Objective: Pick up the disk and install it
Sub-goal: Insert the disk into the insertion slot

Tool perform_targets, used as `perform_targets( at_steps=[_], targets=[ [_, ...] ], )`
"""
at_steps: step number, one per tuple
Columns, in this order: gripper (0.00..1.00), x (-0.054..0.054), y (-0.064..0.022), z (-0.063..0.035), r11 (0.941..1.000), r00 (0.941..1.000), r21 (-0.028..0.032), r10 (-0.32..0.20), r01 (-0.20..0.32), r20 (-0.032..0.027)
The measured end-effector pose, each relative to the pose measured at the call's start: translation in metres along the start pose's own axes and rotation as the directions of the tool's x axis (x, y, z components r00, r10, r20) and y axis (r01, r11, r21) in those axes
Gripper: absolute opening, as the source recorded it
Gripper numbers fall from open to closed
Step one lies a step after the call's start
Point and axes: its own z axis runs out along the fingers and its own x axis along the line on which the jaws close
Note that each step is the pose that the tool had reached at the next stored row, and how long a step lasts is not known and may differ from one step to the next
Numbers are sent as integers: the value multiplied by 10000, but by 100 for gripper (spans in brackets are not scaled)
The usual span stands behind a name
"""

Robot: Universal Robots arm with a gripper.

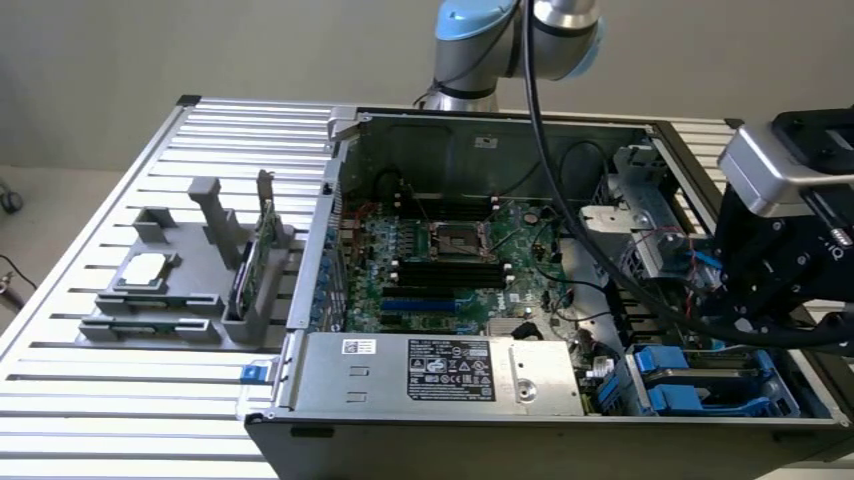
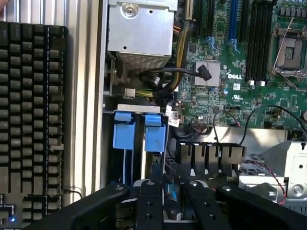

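Note:
In the wrist view my gripper (image 2: pixel 170 194) has its two black fingers (image 2: pixel 148 203) closed on a thin blue-edged piece seen edge-on, the disk (image 2: pixel 169 190) in its blue carrier. It hangs over the drive bay in a corner of the open computer case (image 1: pixel 334 200). Just beyond the fingers, two blue carrier handles (image 2: pixel 123 129) (image 2: pixel 156 132) stand in the bay slots. In the exterior view the arm's black wrist (image 1: pixel 781 270) sits above that bay at the exterior view's right, hiding the disk.
The power supply (image 1: pixel 441 370) lies beside the bay, with cables (image 2: pixel 163 79) looping between them. The motherboard (image 1: pixel 454 260) fills the case floor. On the slatted table a grey fixture (image 1: pixel 174 300) holds a silver chip (image 1: pixel 147 268) and a green card (image 1: pixel 267 235). A keyboard (image 2: pixel 29 120) lies outside the case.

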Motion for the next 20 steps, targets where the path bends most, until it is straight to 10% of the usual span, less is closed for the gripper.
perform_targets(
  at_steps=[20],
  targets=[
    [25, 16, -36, 362, 9988, 9988, -40, -492, 492, -7]
  ],
)
